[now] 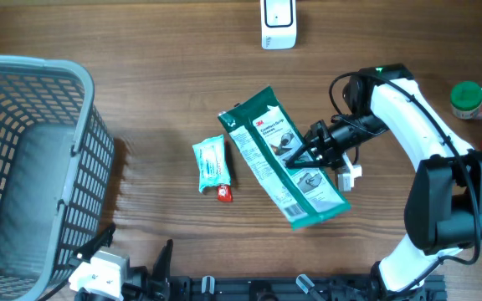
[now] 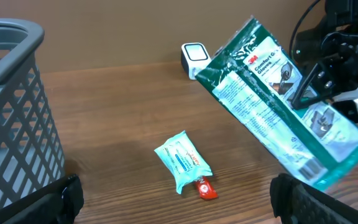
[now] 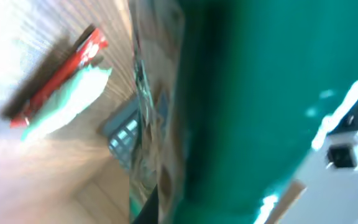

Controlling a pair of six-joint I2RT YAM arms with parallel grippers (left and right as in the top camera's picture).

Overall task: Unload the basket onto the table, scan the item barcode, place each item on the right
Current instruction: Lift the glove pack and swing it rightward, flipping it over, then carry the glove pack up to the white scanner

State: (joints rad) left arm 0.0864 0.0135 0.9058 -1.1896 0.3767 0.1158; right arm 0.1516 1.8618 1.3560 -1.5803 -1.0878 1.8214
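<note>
The right jaws are clamped shut on the right edge of the green glove packet (image 1: 284, 159) about halfway along its length. In the left wrist view the packet (image 2: 278, 106) is clear of the tabletop (image 1: 141, 42) and tilted, with its printed face toward that camera. From overhead it runs diagonally across the centre of the frame, from upper left to lower right. The right wrist view is half filled with blurred green film (image 3: 260, 93) – I can make out the tabletop and the things on it at the left.

Just left of the packet, a small pale green sachet lies over a red packet on the tabletop. A white scanner (image 1: 278, 23) stands at the top centre, well apart from the packet. A grey basket (image 1: 82, 84) fills the left side, and a green-lidded jar (image 1: 467, 99) sits at the right edge.

The left jaws – at the bottom left – are spread wide with nothing between them.
</note>
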